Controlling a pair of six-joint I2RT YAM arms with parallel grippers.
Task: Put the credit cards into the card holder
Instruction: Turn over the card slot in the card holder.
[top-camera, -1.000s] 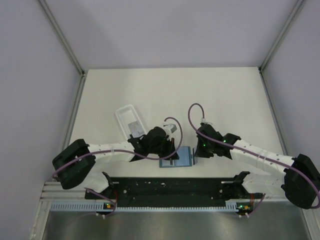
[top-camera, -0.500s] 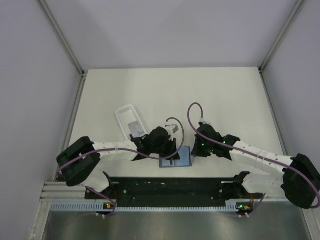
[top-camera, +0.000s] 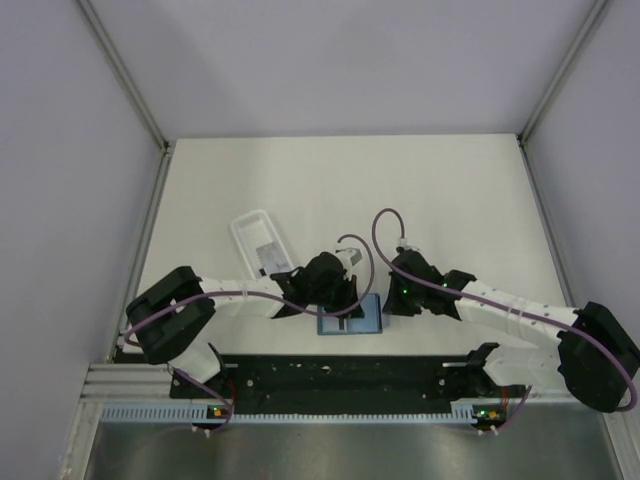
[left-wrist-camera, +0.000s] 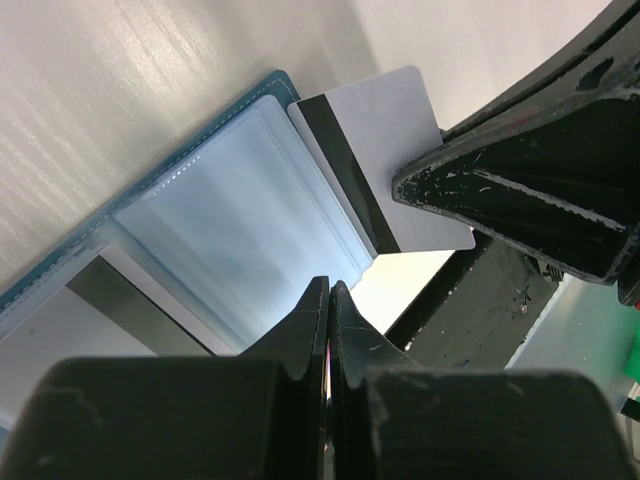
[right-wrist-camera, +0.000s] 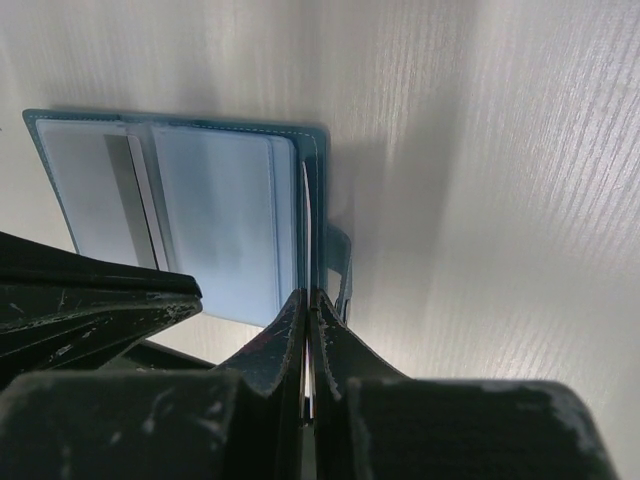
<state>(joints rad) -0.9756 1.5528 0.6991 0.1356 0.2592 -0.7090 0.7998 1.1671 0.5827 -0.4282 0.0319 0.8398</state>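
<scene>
The card holder (top-camera: 352, 320) lies open on the table (top-camera: 400, 190) near its front edge, between the two arms. The tray (top-camera: 255, 238) sits behind it, to the left. The first card (right-wrist-camera: 95, 190) lies in the holder's left half, below the left gripper (left-wrist-camera: 328, 290). The second card (left-wrist-camera: 385, 150) stands on edge at the holder's right side, pinched in the right gripper (right-wrist-camera: 306, 295).
</scene>
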